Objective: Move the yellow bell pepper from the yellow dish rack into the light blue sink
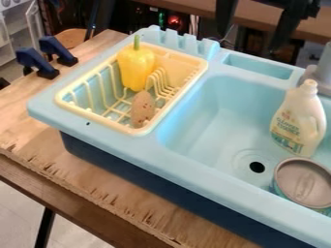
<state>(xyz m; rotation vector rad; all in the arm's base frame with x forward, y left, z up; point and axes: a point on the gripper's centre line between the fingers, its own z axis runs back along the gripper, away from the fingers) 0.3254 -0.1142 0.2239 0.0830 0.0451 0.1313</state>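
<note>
Open gripper at one o'clock, nothing held

The black gripper (249,42) is seen at one o'clock from the middle of the view, above the far edge of the blue sink (223,196). Its two fingers are spread well apart, and nothing is gripped between them. Nearest to it in the view is the small trough (259,67) in the sink's far rim; whether that rim is touched cannot be told.

At eleven o'clock, a yellow pepper (134,70) is stood upright, stem up, in the pale yellow dish rack (90,116). A speckled brown potato (142,110) is set just beside it, on its six o'clock side, in the same rack. In the basin, a white bottle (298,118) is stood at three o'clock, and a round can (304,181) is placed at four o'clock, with the drain (257,167) on its ten o'clock side.

The moment is judged to be a free-handed one, with no grasp in hand. For any of these things to be grasped, the gripper would have to be lined up over it and lowered with its fingers apart, clear of the rack's prongs or the basin's walls.
</note>
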